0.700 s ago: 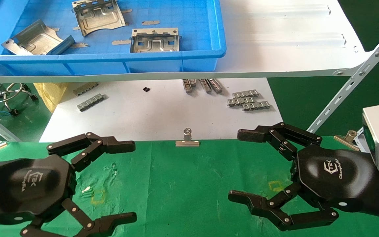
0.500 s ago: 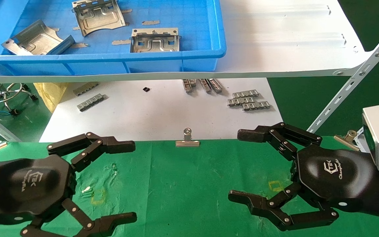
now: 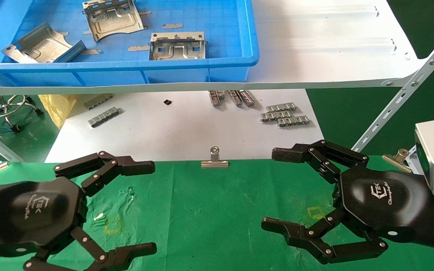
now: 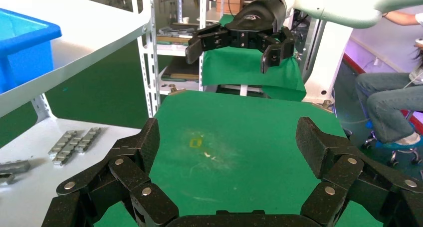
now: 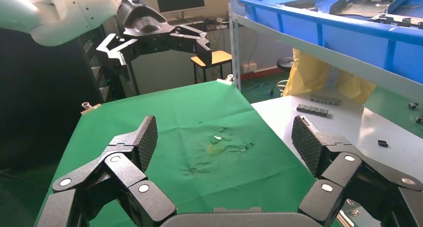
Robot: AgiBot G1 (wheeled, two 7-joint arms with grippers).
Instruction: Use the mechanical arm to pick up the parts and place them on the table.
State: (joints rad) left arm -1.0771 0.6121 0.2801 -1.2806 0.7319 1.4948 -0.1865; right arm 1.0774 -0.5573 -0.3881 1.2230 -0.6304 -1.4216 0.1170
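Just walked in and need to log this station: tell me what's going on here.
Nothing is being handled right now. Both end effectors hover open over the green table, the left end effector on the left side, the right end effector on the right, neither holding anything. Three stamped metal parts lie in the blue bin on the white shelf beyond and above the table. No part is on the green cloth.

Tray [image 3: 217, 64] on shelf [image 3: 315, 45], holding three parts [image 3: 177, 47]; strips [image 3: 285, 114] on sheet [image 3: 183, 131] beneath, possibly loose; table [image 3: 217, 210] nearest, clip [image 3: 214, 162] at its far edge.
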